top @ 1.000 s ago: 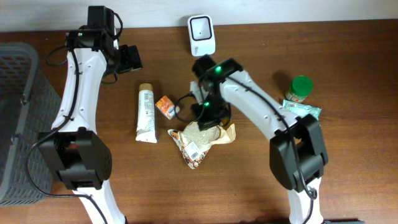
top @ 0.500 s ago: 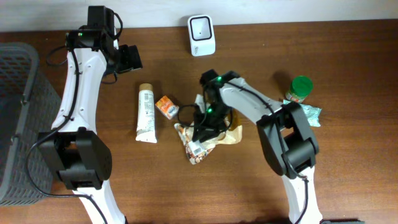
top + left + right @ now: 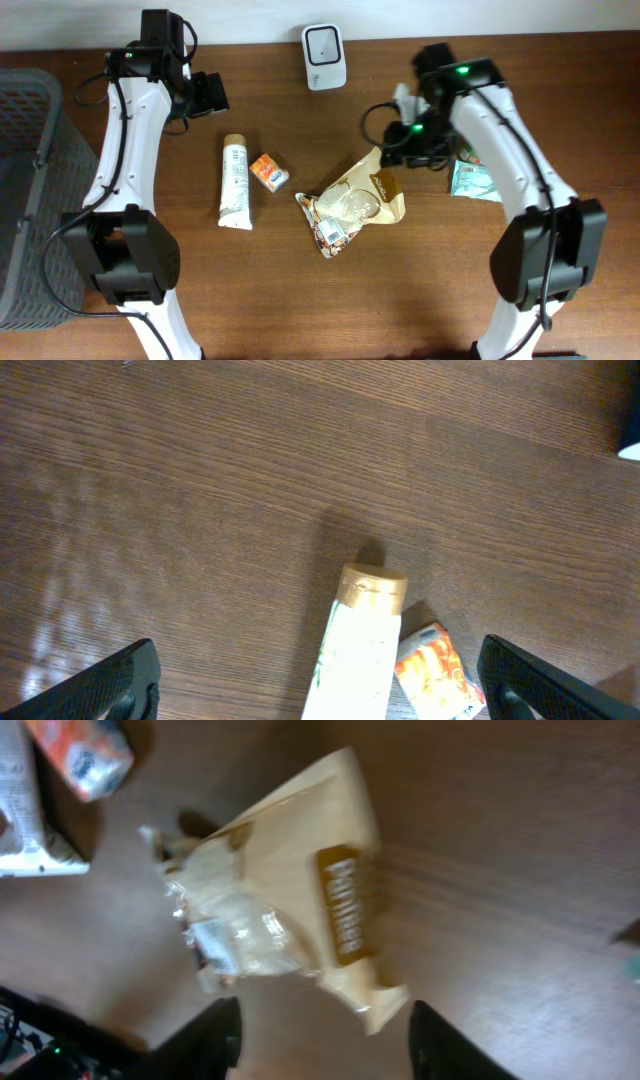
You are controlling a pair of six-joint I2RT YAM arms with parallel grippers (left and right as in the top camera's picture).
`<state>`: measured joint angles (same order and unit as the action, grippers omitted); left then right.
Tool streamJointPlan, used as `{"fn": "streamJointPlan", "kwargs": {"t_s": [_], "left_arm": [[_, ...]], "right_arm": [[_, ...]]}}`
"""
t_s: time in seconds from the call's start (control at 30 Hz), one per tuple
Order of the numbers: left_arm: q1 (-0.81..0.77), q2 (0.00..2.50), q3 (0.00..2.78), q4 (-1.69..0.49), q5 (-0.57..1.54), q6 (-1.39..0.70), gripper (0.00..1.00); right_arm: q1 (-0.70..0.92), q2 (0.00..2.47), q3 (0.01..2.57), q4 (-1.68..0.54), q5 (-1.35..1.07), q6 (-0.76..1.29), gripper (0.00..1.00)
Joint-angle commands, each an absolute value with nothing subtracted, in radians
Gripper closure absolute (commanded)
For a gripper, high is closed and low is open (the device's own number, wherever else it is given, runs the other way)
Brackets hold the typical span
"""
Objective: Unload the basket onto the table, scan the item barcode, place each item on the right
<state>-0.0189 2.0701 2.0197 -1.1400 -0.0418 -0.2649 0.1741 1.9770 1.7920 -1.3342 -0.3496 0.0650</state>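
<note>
Roughly at the middle of the wooden table (image 3: 300, 310) lies the snack pouch (image 3: 355, 203), flat and set at a slant, its brown-printed end pointing up toward the right arm and its clear, crinkled end toward the near edge, where a small white label shows; that is the barcode. The right gripper (image 3: 325, 1020) hangs above the pouch's upper end with its two fingers (image 3: 217, 1038) spread well apart and nothing between them, so the pouch is released and rests on the wood alone. The white barcode scanner (image 3: 325, 57) stands at the far edge of the table, well apart from the pouch and with its face turned up to the overhead camera. Left of the pouch sits a small orange box (image 3: 269, 172), and just beside that a white tube (image 3: 234, 182) with a gold cap, cap end pointing away toward the far edge. The left gripper (image 3: 210, 93) hovers above bare wood beyond the tube's cap, fingers at their widest and holding nothing. A teal packet (image 3: 468, 182) lies partly under the right arm, and a grey mesh basket (image 3: 30, 150) stands at the left edge.
</note>
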Motion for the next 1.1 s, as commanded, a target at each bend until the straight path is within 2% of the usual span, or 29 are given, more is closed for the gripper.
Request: {"fn": "streamJointPlan", "kwargs": {"t_s": [0.0, 0.07, 0.1, 0.13, 0.17, 0.2, 0.3, 0.33, 0.37, 0.4, 0.5, 0.8, 0.9, 1.07], "left_arm": [[-0.012, 2.072, 2.017, -1.138, 0.055, -0.275, 0.01], [-0.013, 2.072, 2.017, -1.138, 0.118, -0.276, 0.0], [-0.013, 2.072, 2.016, -1.141, 0.169, -0.275, 0.09], [-0.02, 2.072, 2.012, -1.159, 0.223, -0.275, 0.54], [-0.028, 2.072, 2.012, -1.172, 0.247, -0.275, 0.92], [-0.049, 2.069, 2.012, -1.206, 0.252, -0.275, 1.0], [-0.116, 2.04, 2.012, -1.278, 0.274, -0.255, 1.0], [-0.144, 2.04, 2.012, -1.301, 0.274, -0.255, 1.0], [-0.174, 2.04, 2.008, -1.316, 0.274, -0.251, 1.0], [-0.223, 2.041, 1.977, -1.308, 0.274, -0.252, 1.0], [-0.307, 2.042, 1.874, -1.226, 0.274, -0.258, 1.0], [-0.323, 2.042, 1.677, -1.09, 0.458, -0.244, 1.0], [-0.325, 2.042, 1.648, -1.117, 0.51, -0.213, 1.0], [-0.354, 2.042, 1.607, -1.184, 0.561, -0.14, 1.0]], "right_arm": [[0.092, 2.037, 1.724, -1.292, -0.517, -0.092, 0.46], [0.083, 2.061, 1.7, -1.259, -0.548, -0.105, 0.46], [0.089, 2.078, 1.694, -1.242, -0.559, -0.105, 0.46], [0.105, 2.103, 1.693, -1.227, -0.602, -0.128, 0.46], [0.114, 2.117, 1.693, -1.221, -0.607, -0.127, 0.46], [0.128, 2.141, 1.693, -1.219, -0.61, -0.127, 0.46], [0.139, 2.181, 1.693, -1.212, -0.625, -0.127, 0.47], [0.139, 2.191, 1.693, -1.207, -0.625, -0.126, 0.56], [0.139, 2.201, 1.693, -1.203, -0.624, -0.123, 0.8], [0.137, 2.218, 1.693, -1.195, -0.621, -0.114, 0.96], [0.136, 2.275, 1.693, -1.16, -0.566, -0.039, 0.96], [0.16, 2.298, 1.692, -1.013, -0.644, 0.237, 0.96], [0.197, 2.298, 1.692, -0.96, -0.643, 0.309, 0.96], [0.206, 2.298, 1.692, -0.953, -0.639, 0.307, 0.96]]}}
